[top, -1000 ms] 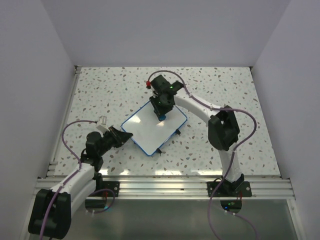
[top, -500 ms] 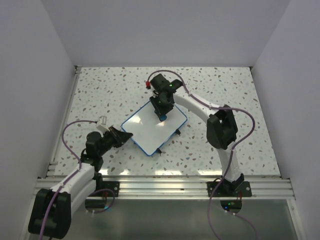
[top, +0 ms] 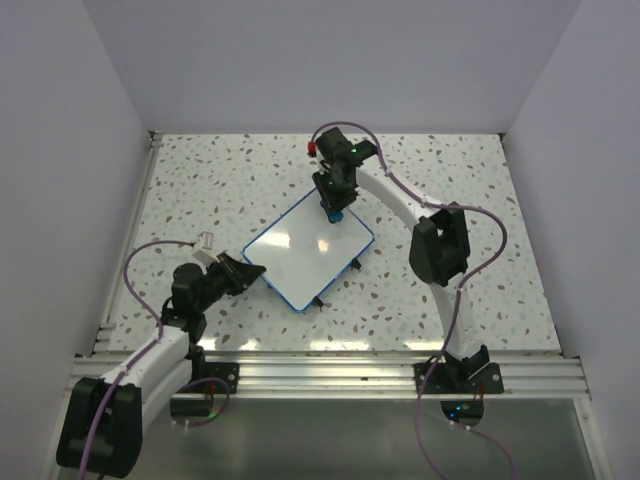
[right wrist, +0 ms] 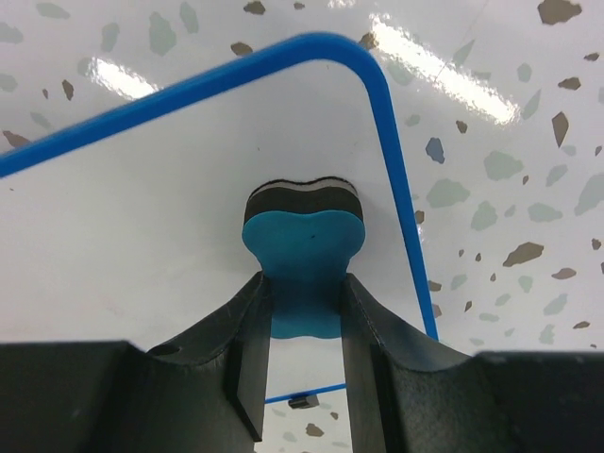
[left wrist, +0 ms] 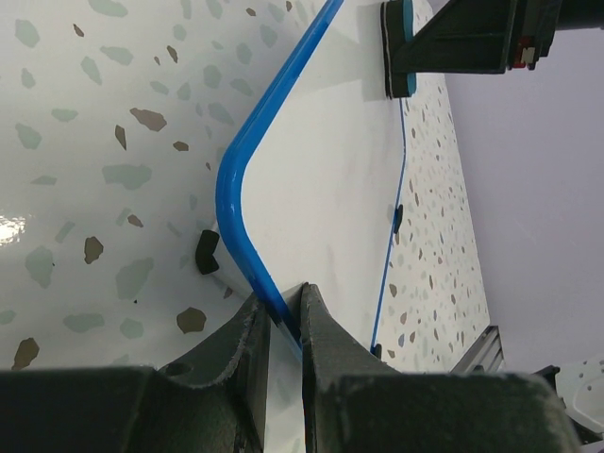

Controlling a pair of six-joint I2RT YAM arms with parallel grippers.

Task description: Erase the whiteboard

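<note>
Blue eraser [right wrist: 304, 241] is pinched narrow in the right gripper [right wrist: 304, 293], its pad pressed on the whiteboard [top: 300, 260] at the board's 12 o'clock corner; the board lies skewed mid terrazzo table [top: 200, 180]. Left gripper [left wrist: 281, 316] is clamped on the rim near the 9 o'clock corner, bracing it. Wiping is in hand; next likely needs 1 pressed stroke toward 6 o'clock.

Desk [top: 200, 180]: white terrazzo, grey-brown specks, glossy glare.
Walls [top: 330, 60]: plain pale lilac, three sides.
Near edge: aluminium rail [top: 330, 375].

Glossy smooth whiteboard [top: 303, 256] with blue plastic rim; matt blue eraser [right wrist: 304, 247]; shiny speckled table [top: 200, 190].
</note>
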